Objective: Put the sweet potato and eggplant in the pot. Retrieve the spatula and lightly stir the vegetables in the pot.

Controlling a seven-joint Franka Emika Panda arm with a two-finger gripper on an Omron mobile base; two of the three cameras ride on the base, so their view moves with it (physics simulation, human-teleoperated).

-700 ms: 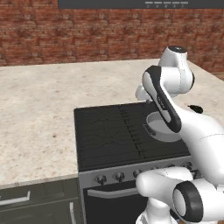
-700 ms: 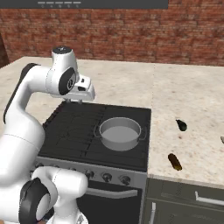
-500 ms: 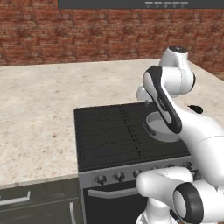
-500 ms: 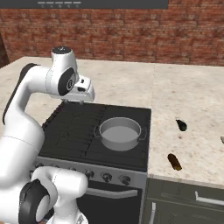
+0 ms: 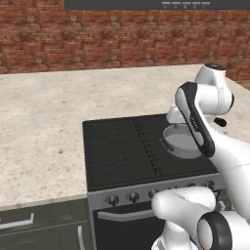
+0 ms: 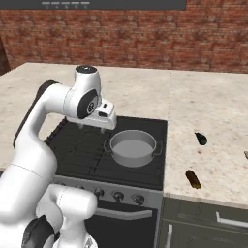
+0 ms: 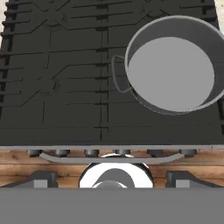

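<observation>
Spread, empty pincer (image 6: 92, 127) hovers over bare stove grates (image 6: 82, 147), left of the pot's rim (image 6: 132, 135).

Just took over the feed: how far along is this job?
Nothing looks done yet. The pot sits empty on the stove. The eggplant and sweet potato lie on the counter to the pot's right. The gripper hovers open over the stove beside the pot, holding nothing. Left: both vegetables into the pot, then fetch the spatula, which I can't make out, and stir.

Empty pot (image 7: 171, 72) on black stove (image 7: 65, 87)
</observation>
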